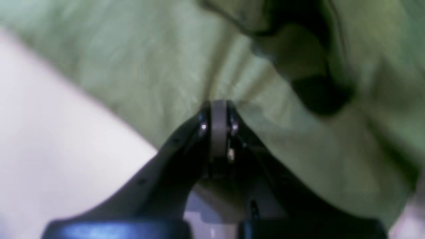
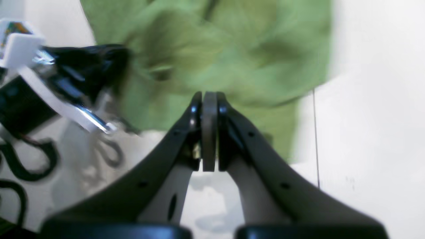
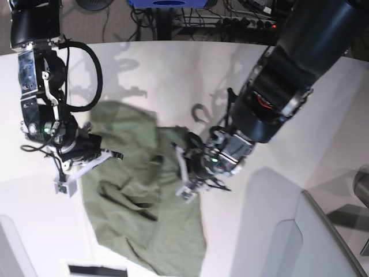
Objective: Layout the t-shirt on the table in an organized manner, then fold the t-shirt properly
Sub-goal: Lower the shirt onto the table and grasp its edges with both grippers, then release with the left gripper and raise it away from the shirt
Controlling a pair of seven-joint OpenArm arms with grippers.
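Both grippers, left gripper (image 1: 218, 109) and right gripper (image 2: 209, 99), have jaws closed, only the left seemingly pinching the crumpled t-shirt (image 3: 144, 202) at frame centre; pulling apart evenly once both hold it should flatten it.

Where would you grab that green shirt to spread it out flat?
Probably at the outer edges of the t-shirt, one side each, coming in from the bare table. Its middle is bunched into folds, while the edges lie flat and reachable, so pulling them apart should open it.

Cables (image 3: 230, 17) beyond the far edge
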